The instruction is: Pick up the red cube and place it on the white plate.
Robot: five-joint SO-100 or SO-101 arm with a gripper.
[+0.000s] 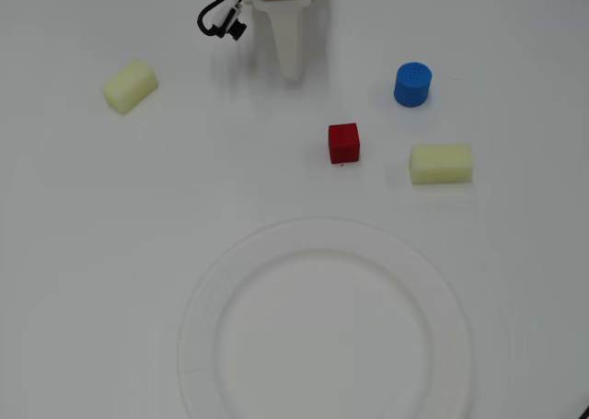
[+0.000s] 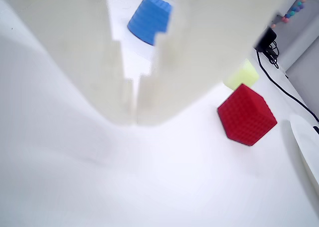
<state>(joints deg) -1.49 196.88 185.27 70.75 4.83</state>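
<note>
The red cube (image 1: 343, 144) sits on the white table, right of centre in the overhead view; in the wrist view it (image 2: 246, 115) lies to the right of the fingers. The white plate (image 1: 212, 290) fills the bottom middle of the overhead view; only its rim (image 2: 308, 147) shows at the right edge of the wrist view. My white gripper (image 1: 292, 71) is at the top centre, above and left of the cube, apart from it. In the wrist view the gripper (image 2: 134, 118) has its fingertips meeting, with nothing between them.
A blue ridged cylinder (image 1: 412, 85) stands above and right of the cube. One pale yellow-green block (image 1: 441, 163) lies just right of the cube, another (image 1: 130, 86) at the far left. Black cables (image 1: 219, 16) hang beside the arm.
</note>
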